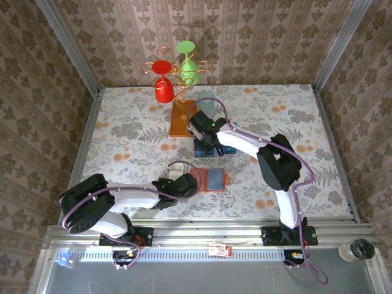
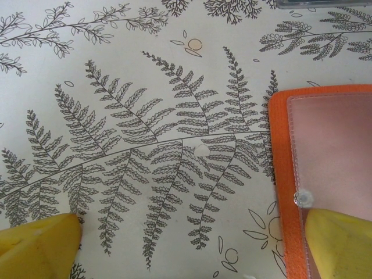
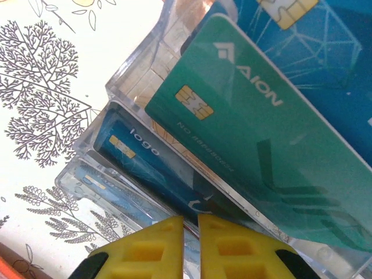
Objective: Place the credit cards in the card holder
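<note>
From above, the card holder lay open and flat on the flowered desk. The left tool was at its left edge. Its inner panel looked greyish, and whether a card lay inside could not be told. Farther back, a clear rack held the credit cards, and the right tool was down over it. Just behind the rack stood the orange-brown base of a gold wire stand.

At the left wrist, the left tool was spread wide. One yellow fingertip was over bare desk and the other lay over the holder's left side, just below its snap. The holder's clear pocket showed a pinkish lining.

At the right wrist, the cards stood slanted in the rack's slots. A teal card leaned in an upper slot, with a dark blue card below it. The right tool was pressed almost together, still closing at that dark blue card's lower edge.
</note>
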{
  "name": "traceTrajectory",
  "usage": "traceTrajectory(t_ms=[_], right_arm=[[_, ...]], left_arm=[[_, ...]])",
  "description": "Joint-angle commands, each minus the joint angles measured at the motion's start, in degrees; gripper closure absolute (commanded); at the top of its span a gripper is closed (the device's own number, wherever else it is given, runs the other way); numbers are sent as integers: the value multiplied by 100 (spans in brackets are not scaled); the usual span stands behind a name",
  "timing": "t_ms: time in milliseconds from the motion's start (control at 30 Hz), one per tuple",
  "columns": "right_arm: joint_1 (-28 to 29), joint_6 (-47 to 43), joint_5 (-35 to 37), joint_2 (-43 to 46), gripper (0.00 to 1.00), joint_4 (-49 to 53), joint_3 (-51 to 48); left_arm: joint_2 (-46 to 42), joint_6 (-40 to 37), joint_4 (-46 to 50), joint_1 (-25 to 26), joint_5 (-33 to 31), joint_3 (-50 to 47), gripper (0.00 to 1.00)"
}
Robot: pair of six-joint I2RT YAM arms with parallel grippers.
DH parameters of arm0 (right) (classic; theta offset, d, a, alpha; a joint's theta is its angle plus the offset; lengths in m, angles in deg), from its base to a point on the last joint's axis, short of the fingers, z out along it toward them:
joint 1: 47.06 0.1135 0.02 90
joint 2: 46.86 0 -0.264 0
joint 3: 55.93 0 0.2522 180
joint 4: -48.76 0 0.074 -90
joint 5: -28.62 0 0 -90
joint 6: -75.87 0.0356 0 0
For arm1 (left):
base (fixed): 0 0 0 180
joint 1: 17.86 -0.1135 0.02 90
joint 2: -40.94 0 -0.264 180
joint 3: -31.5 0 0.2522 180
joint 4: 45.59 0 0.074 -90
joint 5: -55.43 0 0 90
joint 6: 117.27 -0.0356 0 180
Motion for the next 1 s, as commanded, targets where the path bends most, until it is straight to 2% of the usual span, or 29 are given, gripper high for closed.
traceTrajectory(t_ms=[0,767,967], right_arm=[[12,-110,123,-9,89,319,-245],[-751,475,373,602,92,247,-977],[-750,503,-136,825,88,249,-1088]], left_arm=[[-13,-57,28,-27,-70,3,0],[7,-81,-18,-35,-74,-16,0],[33,-88,-41,-35,-61,-19,0]])
